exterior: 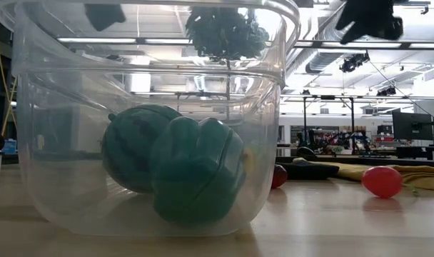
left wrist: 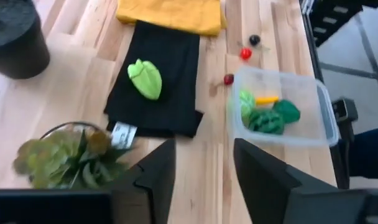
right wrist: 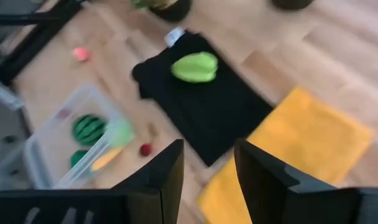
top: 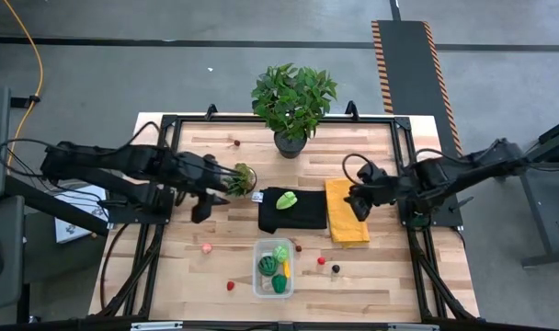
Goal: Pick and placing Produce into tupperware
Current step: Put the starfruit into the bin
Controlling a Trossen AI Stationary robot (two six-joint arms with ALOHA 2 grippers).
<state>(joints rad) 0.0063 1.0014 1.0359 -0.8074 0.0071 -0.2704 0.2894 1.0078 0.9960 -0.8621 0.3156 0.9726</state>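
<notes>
A: So, item one, grippers?

B: Left gripper (top: 202, 208) beside the small potted succulent (top: 242, 177), fingers apart, empty. Right gripper (top: 362, 208) over the folded yellow cloth (top: 347, 223), fingers parted, empty.

A: Tupperware?

B: Clear rectangular plastic container (top: 259, 273) at the table's near edge, holding a striped dark-green melon (top: 267, 265), a lime piece, a yellow piece and a green pepper (top: 279, 284).

A: Outstanding?

B: Lime-green fruit (top: 287, 199) on the black cloth (top: 307, 216); pink ball (top: 207, 246); red and dark berries scattered. Roughly half done, I judge.
</notes>
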